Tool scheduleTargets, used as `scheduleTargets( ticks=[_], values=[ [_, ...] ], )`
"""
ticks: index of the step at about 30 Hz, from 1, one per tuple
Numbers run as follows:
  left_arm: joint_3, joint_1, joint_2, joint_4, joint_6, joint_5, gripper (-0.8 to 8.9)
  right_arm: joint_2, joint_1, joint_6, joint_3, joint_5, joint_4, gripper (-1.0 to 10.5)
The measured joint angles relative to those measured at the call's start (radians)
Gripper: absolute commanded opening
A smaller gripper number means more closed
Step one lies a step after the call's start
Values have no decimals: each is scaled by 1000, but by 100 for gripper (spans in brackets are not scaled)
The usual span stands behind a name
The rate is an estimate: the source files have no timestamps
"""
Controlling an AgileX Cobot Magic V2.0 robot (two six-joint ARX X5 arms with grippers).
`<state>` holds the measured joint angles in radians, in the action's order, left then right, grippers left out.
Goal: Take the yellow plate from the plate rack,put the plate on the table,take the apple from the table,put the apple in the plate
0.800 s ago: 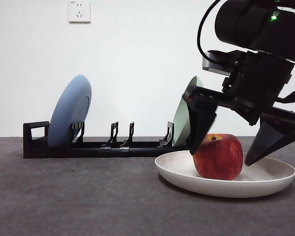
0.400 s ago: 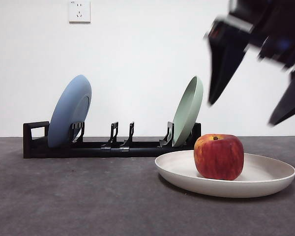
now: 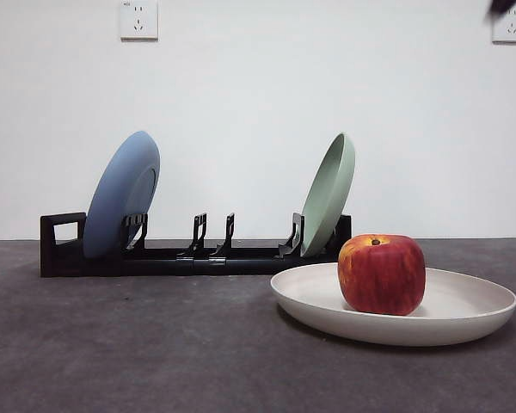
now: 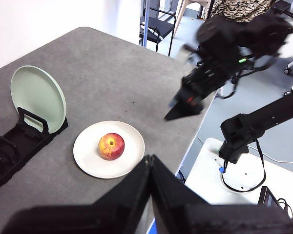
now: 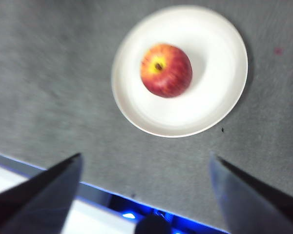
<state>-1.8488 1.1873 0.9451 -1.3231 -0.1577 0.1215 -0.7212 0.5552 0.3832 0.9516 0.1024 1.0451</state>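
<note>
Fingers of the right gripper [image 5: 146,168] are held wide apart above the apple [image 3: 382,274], which is seated in the yellow plate [image 3: 464,320]; left gripper [image 4: 150,168] fingers are pressed together.

right end effector [image 5: 144,195] spread wide, left end effector [image 4: 150,163] closed

a lab or office: bare white wall with sockets [image 3: 138,19], a grey table [image 4: 112,73], office chairs [image 4: 158,22] and a robot arm [image 4: 263,119] mounted beside it.
</note>
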Motion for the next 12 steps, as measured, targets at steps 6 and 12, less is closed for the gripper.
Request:
scheduleTargets(
  ticks=[6,12],
  values=[
    [0,0,2,0,0,0,-3,69,0,6,124,1,144,1],
    [0,0,22,0,0,0,-3,63,0,6,225,-94,261,1]
  ],
)
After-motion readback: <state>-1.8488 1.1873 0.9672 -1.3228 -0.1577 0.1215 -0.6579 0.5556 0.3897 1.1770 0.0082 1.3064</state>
